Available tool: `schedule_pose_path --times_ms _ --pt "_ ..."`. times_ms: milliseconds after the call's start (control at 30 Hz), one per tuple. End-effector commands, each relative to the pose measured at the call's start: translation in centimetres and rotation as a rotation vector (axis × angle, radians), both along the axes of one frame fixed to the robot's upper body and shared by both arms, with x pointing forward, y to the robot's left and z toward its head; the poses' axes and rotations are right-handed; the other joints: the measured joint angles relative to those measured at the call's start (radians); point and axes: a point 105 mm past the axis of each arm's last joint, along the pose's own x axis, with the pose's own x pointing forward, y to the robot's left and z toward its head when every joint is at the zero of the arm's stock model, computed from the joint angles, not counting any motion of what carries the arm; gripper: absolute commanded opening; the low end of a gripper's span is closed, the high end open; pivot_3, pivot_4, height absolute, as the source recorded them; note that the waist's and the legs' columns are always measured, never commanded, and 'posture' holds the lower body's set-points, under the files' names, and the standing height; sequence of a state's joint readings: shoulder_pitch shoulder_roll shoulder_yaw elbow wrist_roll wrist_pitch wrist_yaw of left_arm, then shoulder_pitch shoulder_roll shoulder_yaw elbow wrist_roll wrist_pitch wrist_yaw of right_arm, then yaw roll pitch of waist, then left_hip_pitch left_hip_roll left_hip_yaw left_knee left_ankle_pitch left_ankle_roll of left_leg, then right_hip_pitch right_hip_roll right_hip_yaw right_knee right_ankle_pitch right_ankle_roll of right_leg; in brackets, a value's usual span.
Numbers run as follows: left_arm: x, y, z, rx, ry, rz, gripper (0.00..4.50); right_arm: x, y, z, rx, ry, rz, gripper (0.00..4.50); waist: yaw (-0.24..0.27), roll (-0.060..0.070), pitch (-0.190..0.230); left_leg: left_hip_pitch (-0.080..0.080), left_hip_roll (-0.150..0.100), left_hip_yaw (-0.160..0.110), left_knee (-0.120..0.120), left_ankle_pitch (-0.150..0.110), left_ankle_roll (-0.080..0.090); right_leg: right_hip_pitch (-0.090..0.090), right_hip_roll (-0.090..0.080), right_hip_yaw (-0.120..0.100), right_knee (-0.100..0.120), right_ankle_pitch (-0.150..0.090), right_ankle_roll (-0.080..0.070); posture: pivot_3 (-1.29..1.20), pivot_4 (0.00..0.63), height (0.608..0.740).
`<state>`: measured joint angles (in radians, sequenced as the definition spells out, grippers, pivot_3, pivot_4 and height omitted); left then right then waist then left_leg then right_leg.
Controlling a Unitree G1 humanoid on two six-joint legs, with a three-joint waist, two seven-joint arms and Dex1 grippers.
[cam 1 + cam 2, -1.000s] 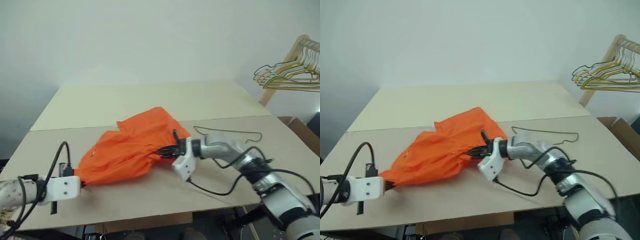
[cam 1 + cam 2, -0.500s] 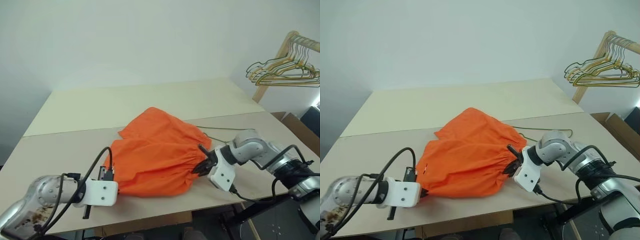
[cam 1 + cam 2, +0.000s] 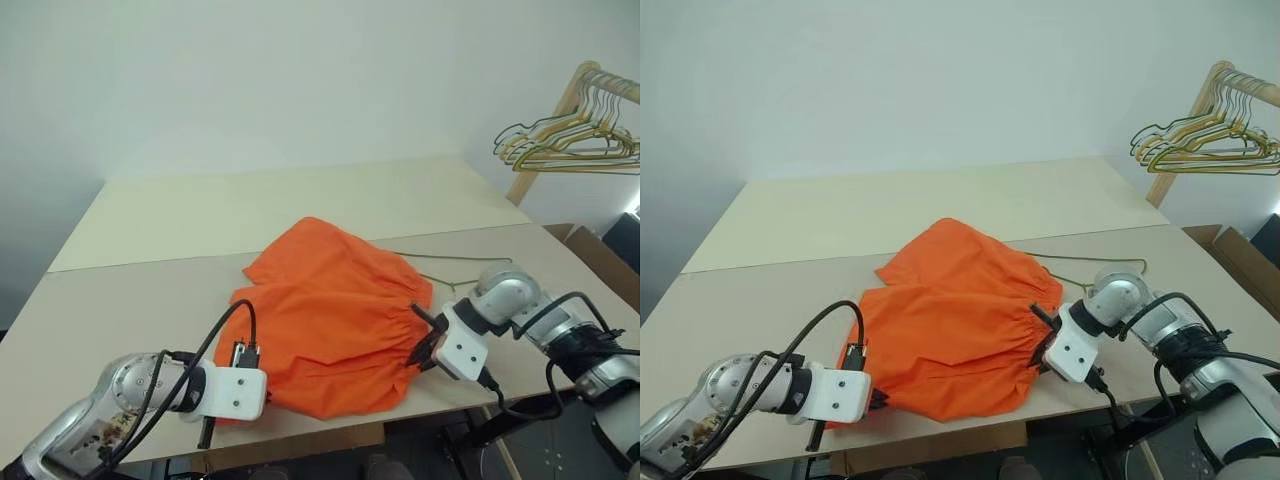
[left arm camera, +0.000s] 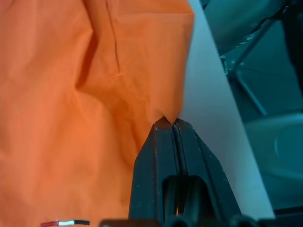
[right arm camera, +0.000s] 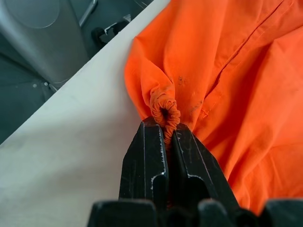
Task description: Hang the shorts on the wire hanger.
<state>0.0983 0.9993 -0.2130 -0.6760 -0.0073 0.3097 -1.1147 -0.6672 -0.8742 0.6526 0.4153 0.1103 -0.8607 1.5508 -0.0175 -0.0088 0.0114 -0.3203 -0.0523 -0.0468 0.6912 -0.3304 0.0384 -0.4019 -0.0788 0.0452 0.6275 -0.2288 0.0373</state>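
Note:
The bright orange shorts lie spread on the near part of the table, gathered waistband along the right side. My left gripper is shut on a fabric corner at the shorts' near left edge. My right gripper is shut on the bunched elastic waistband at the shorts' right end. The thin wire hanger lies flat on the table behind the right gripper, its left part hidden under the shorts.
The table's near edge runs just below the shorts and both grippers. A wooden rack with a bunch of gold and green hangers stands at the far right. A cardboard box sits beside the table's right end.
Both grippers have dragged the shorts to the right and nearer the front edge, over part of the wire hanger. The left gripper came in rightward; the shorts lie flatter and more spread.

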Motion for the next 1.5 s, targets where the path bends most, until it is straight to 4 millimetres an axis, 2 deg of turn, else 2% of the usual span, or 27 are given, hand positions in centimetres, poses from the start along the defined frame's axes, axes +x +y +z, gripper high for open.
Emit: schedule_pose_path --times_ms 33,233,367,433,567,700,833,967,1033,1100,1133,1233,1367,1467,1500 --pt "-0.2 0.1 0.6 0.009 0.015 -0.024 0.64 0.8 -0.3 0.7 -0.004 -0.058 0.039 0.88 -0.001 0.0 0.0 0.0 0.0 0.0 0.0 0.0 0.0 0.0 0.0 0.0 0.0 0.0 0.0 -0.04 0.0 0.74" --pt "-0.9 0.1 1.7 -0.047 0.043 -0.054 2.59 0.0 -1.5 1.1 -0.013 -0.023 0.013 3.03 0.001 0.002 0.001 -0.001 0.0 0.0 0.0 0.0 -0.001 -0.001 0.0 0.0 0.0 0.0 0.0 -0.04 0.0 0.74" --pt "-1.3 1.7 2.8 -0.058 0.099 -0.049 3.85 -0.1 -3.2 2.2 -0.001 -0.019 -0.058 4.33 0.003 0.002 0.002 -0.001 0.0 -0.001 0.0 0.0 -0.001 -0.001 -0.001 0.0 0.0 0.0 0.0 -0.04 0.0 0.74" --pt "-1.1 3.0 3.5 -0.08 0.098 -0.02 4.49 0.0 -4.3 3.0 0.001 -0.022 -0.113 4.36 0.003 0.004 0.003 -0.001 0.0 -0.001 0.0 0.0 -0.001 -0.001 -0.001 -0.001 0.0 0.0 -0.001 -0.04 0.0 0.74" --pt "0.5 5.6 6.0 -0.192 0.086 0.077 4.49 1.3 -5.6 5.4 0.07 -0.024 -0.307 4.36 0.002 0.007 0.004 -0.001 0.001 0.0 0.0 0.0 -0.001 -0.001 -0.002 -0.001 0.0 -0.001 -0.002 -0.05 0.0 0.74" --pt "2.9 6.9 8.1 -0.351 0.028 0.175 4.49 5.6 -5.8 7.7 0.171 -0.012 -0.739 4.36 -0.001 0.008 0.004 0.0 0.002 0.0 0.0 0.0 -0.001 -0.001 -0.001 -0.001 0.001 -0.001 -0.002 -0.05 0.0 0.74" --pt "5.2 7.6 8.0 -0.379 -0.046 0.258 4.49 9.5 -5.0 9.0 0.374 0.005 -1.056 4.36 -0.005 0.008 0.004 -0.002 0.001 0.0 0.0 -0.001 -0.002 -0.003 -0.001 0.0 0.001 -0.001 -0.002 -0.06 0.0 0.74" --pt "7.7 7.6 6.6 -0.372 -0.108 0.353 4.49 13.2 -3.5 9.3 0.548 0.083 -1.373 4.36 -0.004 0.008 0.004 -0.003 0.001 -0.001 0.0 -0.001 -0.003 -0.004 -0.001 0.0 0.002 -0.001 -0.002 -0.07 0.0 0.74" --pt "7.3 7.3 5.4 -0.33 -0.079 0.327 4.49 15.0 -3.5 8.4 0.584 0.117 -1.552 4.36 -0.006 0.008 0.003 -0.007 0.0 -0.001 0.001 0.0 -0.004 -0.008 -0.002 -0.001 0.002 -0.001 -0.002 -0.07 0.0 0.74" --pt "6.5 7.1 4.1 -0.285 -0.024 0.29 4.49 16.3 -3.4 7.2 0.603 0.149 -1.692 4.36 -0.015 0.008 0.003 -0.019 -0.002 -0.001 0.003 0.002 -0.007 -0.022 -0.003 0.0 0.006 0.0 -0.001 -0.07 0.0 0.74" --pt "6.2 7.1 3.8 -0.275 -0.005 0.281 4.49 16.6 -3.4 6.9 0.605 0.157 -1.726 4.36 -0.016 0.008 0.003 -0.023 -0.003 -0.002 0.003 0.006 -0.014 -0.025 -0.004 -0.001 0.005 0.001 -0.001 -0.07 0.0 0.74" --pt "5.2 7.6 2.1 -0.204 0.026 0.267 4.49 17.5 -2.7 5.7 0.614 0.145 -1.772 4.36 -0.03 0.008 0.003 -0.028 -0.003 -0.003 0.003 0.006 -0.014 -0.03 -0.004 -0.002 0.005 0.001 -0.001 -0.06 0.0 0.74" --pt "5.0 7.8 1.1 -0.179 0.034 0.281 4.49 18.1 -1.3 5.0 0.613 0.208 -1.778 4.36 -0.051 0.008 0.003 -0.033 -0.004 -0.002 0.004 0.006 -0.014 -0.035 -0.005 -0.002 0.006 0.001 0.0 -0.05 0.0 0.74" --pt "4.7 7.6 0.6 -0.178 0.047 0.282 4.5 18.1 -0.1 4.5 0.585 0.267 -1.733 3.8 -0.066 0.008 0.003 -0.033 -0.004 -0.002 0.004 0.007 -0.014 -0.035 -0.005 -0.001 0.008 0.001 0.0 -0.04 0.0 0.74" --pt "4.7 7.6 0.4 -0.176 0.05 0.283 4.5 18.0 0.4 4.4 0.57 0.283 -1.713 3.45 -0.073 0.008 0.003 -0.032 -0.004 -0.002 0.004 0.007 -0.014 -0.035 -0.004 -0.001 0.009 0.001 0.0 -0.04 0.0 0.74"
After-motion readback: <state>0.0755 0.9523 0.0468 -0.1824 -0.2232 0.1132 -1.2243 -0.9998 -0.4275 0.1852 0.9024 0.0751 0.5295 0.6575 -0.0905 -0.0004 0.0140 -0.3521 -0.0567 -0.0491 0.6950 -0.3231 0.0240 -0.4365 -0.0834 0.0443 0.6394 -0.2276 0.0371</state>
